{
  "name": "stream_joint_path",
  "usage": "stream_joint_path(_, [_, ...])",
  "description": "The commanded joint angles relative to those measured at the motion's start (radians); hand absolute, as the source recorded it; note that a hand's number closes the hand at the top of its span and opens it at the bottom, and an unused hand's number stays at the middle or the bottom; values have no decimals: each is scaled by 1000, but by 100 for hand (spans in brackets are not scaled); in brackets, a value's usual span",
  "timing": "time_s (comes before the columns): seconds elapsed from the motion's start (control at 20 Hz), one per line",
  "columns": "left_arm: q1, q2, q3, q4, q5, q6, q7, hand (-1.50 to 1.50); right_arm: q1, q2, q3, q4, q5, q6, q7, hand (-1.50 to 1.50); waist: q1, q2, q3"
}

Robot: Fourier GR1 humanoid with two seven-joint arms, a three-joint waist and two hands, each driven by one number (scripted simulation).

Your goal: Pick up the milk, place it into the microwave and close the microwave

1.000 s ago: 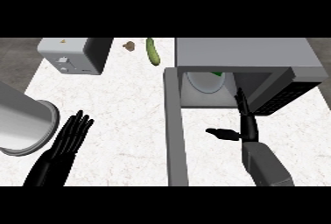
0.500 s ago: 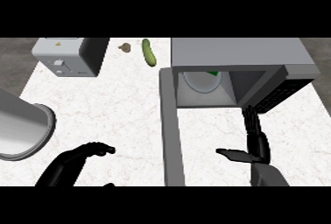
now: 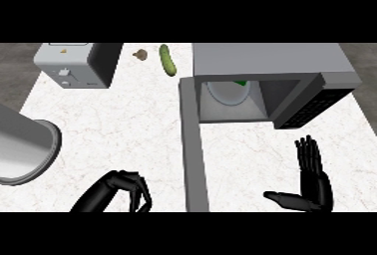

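Observation:
The grey microwave (image 3: 269, 60) stands at the upper right with its cavity showing. Its door (image 3: 193, 149) hangs open, a long grey slab running down the middle of the counter. Inside lies a white round plate (image 3: 227, 94); behind it a small green piece (image 3: 240, 83) peeks out, perhaps the milk, mostly hidden under the roof. My right hand (image 3: 313, 187) is at the lower right in front of the cavity, fingers straight and up, thumb out, holding nothing. My left hand (image 3: 125, 188) is at the bottom left of the door, fingers curled, with nothing in it.
A white toaster (image 3: 70, 64) sits at the top left. Beside it lie a small brown item (image 3: 138, 54) and a green cucumber (image 3: 168, 60). A large grey cylindrical vessel (image 3: 22, 149) lies at the left edge. White marble counter (image 3: 117, 124) spreads between them.
My right hand has drawn back from the microwave's mouth toward the lower edge. My left hand went from straight fingers to curled. The microwave now sits slightly further left in view.

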Motion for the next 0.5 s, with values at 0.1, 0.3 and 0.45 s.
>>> stream_joint_path(0.1, [-103, -27, -119, 102, -138, -5, 29, 150, 228, -17, 49, -309, -30, 61, 60, -150, -2, 4, 1])
stream_joint_path(0.3, [-130, -54, -133, 174, -126, -33, -1, 150, 398, -21, 62, -610, -89, 69, 204, -150, 8, 5, 1])
stream_joint_path(0.45, [-176, -154, -231, 275, -188, 47, -7, 150, 411, -3, 67, -621, -84, 64, 185, -150, 18, 8, 2])
